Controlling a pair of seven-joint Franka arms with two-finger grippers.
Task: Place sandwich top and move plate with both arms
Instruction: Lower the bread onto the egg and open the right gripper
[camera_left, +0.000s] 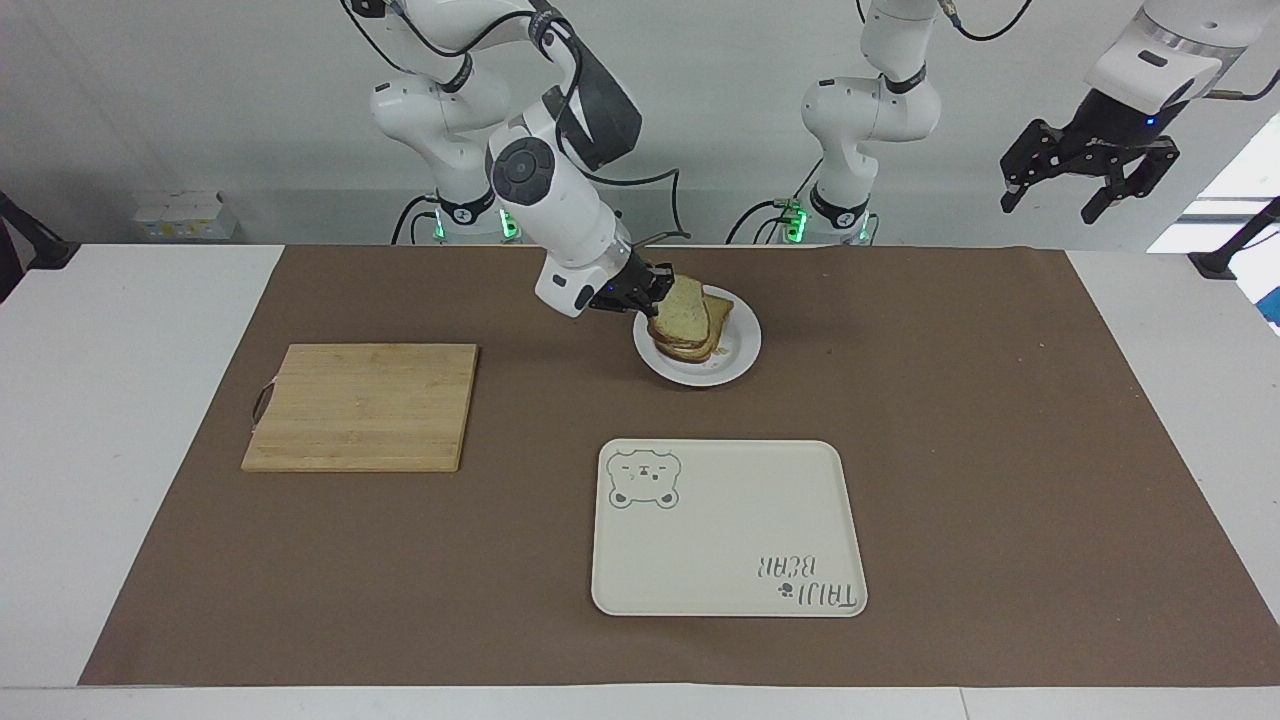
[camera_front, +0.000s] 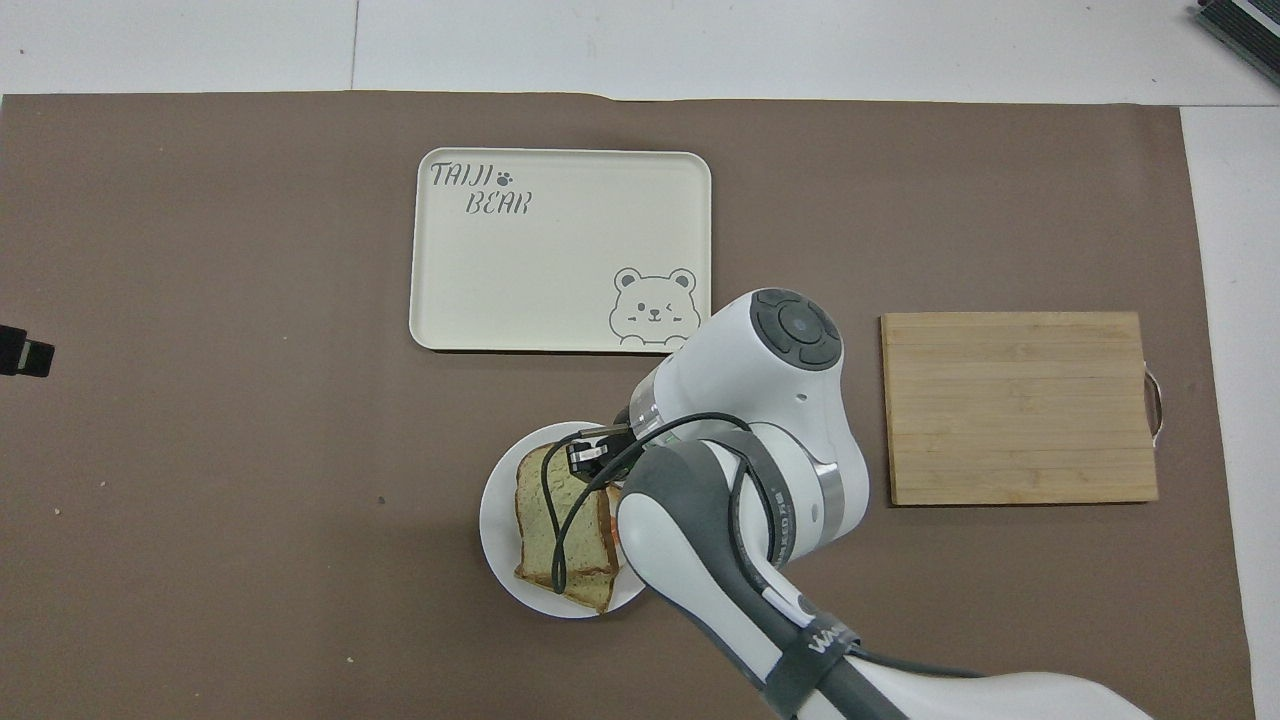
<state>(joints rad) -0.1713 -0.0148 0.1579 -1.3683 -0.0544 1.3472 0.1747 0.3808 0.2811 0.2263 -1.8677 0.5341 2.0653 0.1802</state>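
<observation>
Sandwich top (camera_left: 683, 308): is held tilted above the lower slice on the plate, one edge pinched by the right gripper.
Plate (camera_left: 741, 352): nearer the robots than the tray (camera_left: 728, 527).
Right gripper (camera_left: 655, 287): closed on the sandwich top, over the plate's rim toward the cutting board (camera_left: 364, 406).
Left gripper (camera_left: 1088, 172): fingers spread, holding nothing, waiting high up, well apart from the plate.

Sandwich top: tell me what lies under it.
Under the sandwich top lies another bread slice, only its edge showing, on the plate. A sliver of red shows between the slices. The right gripper grips the top slice.
</observation>
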